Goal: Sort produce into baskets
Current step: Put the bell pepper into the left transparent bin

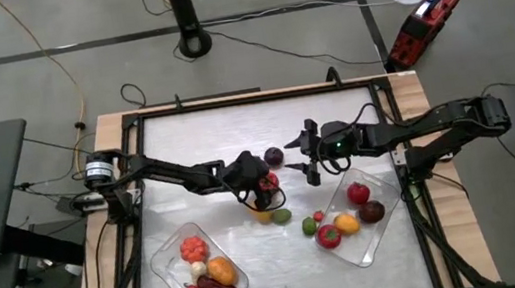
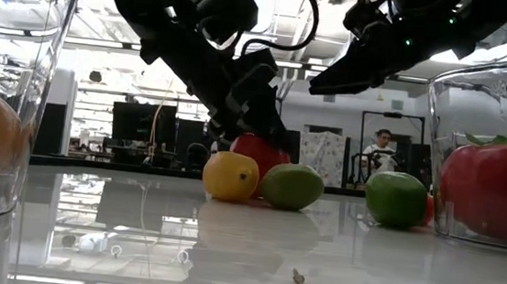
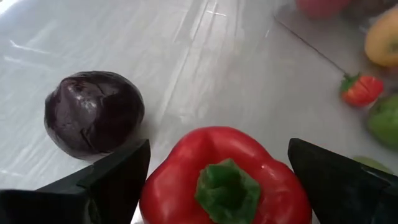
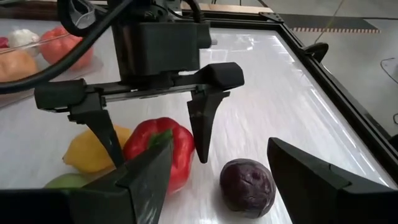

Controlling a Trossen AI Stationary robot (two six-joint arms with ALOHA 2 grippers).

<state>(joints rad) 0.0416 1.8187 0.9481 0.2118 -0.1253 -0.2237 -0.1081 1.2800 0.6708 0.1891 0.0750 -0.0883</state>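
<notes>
Near the front of the table (image 1: 235, 127) sit two clear baskets. The left basket (image 1: 165, 263) has an orange tomato, a white piece, an orange piece, a dark purple one and a red chilli in it. The right basket (image 1: 383, 229) has a red tomato, a dark one, a yellow piece and another red one. So most of the sorting looks done.

A little farther back, a few pieces are left on the table: a lemon (image 2: 230, 176), two limes (image 2: 292, 186), a small strawberry (image 3: 361, 89), a red pepper (image 4: 159, 152) and a purple cabbage (image 4: 248, 186).

The left gripper (image 4: 155, 146) is down over the red pepper, jaws wide on both sides of it, not squeezing it. The pepper is shiny red with a green stem.

The right gripper (image 1: 311, 157) hangs just beside the round, wrinkly cabbage, jaws partly open and holding nothing.
</notes>
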